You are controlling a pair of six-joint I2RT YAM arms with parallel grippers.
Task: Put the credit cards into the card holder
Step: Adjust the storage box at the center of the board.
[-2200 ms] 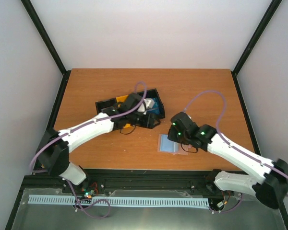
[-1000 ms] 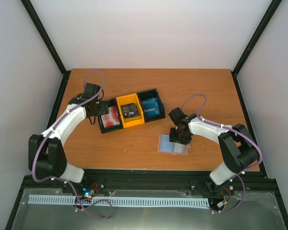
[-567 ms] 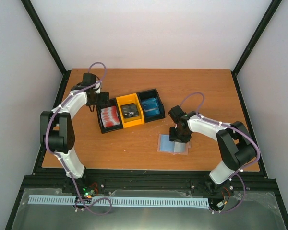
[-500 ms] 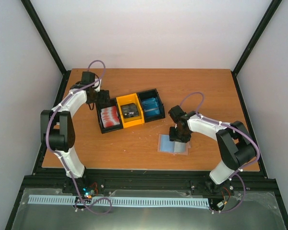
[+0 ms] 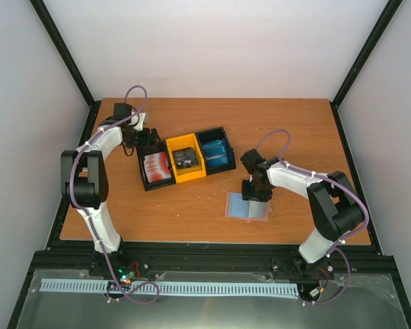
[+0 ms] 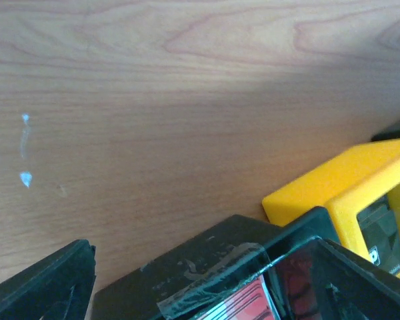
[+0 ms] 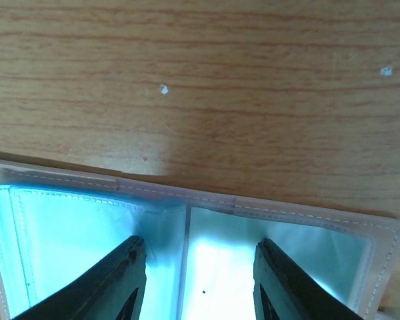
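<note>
Right hand [image 7: 199,248], fingers [image 7: 117,287] spread, rested on the open tan-pink folding card holder [image 7: 287,215] beneath it, likely keeping it flat; left hand [image 5: 146,140] hovered released.

- Left arm [image 5: 103,140]: white shell links between black joint housings
- Right arm [image 5: 291,179]: the same white links and black joints, on a black base
- Lilac cable [image 5: 274,132]: a thin loop at each wrist, running on along the links
- Left fingers [image 6: 40,283]: matte black, angular
- Right fingers [image 7: 113,280]: smooth black wedges
</note>
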